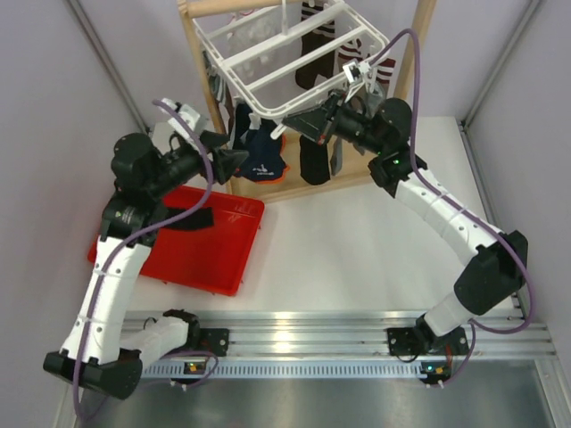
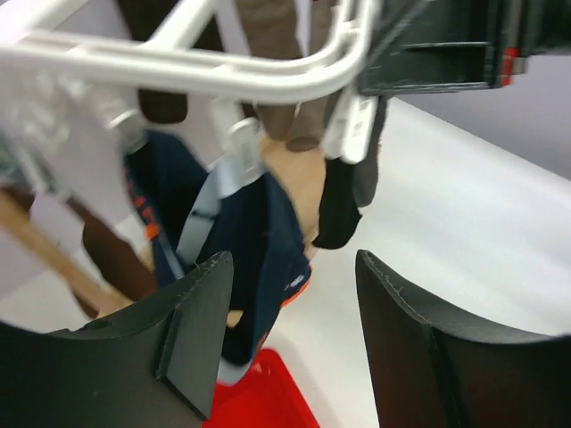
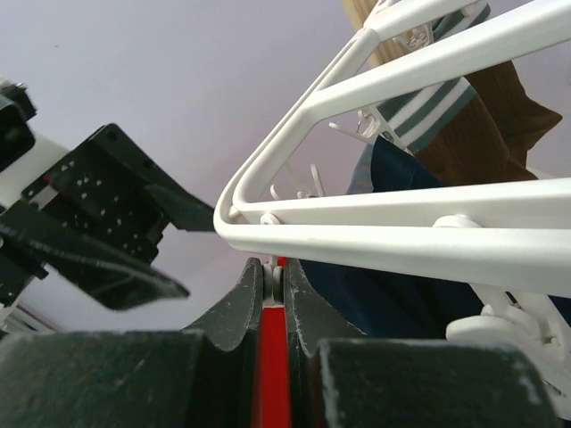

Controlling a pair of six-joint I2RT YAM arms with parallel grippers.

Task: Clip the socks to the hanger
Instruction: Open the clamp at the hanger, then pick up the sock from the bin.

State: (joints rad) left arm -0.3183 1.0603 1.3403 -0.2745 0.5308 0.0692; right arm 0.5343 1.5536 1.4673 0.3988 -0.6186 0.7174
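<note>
Red tray on table [image 1: 357, 254] below; hanger [image 2: 223, 76] (socks [image 2: 339, 205] dangling) overhead.

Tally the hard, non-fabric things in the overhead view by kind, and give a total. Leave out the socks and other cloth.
Robot arms: 2 (left arm, right arm)
Red tray: 1
White hanger: 1
Wooden frame: 1
Total: 5

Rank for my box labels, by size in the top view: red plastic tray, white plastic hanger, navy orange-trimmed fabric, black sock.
Tied: white plastic hanger, red plastic tray; hanger nearer camera.
Then navy fabric.
Then black sock.
</note>
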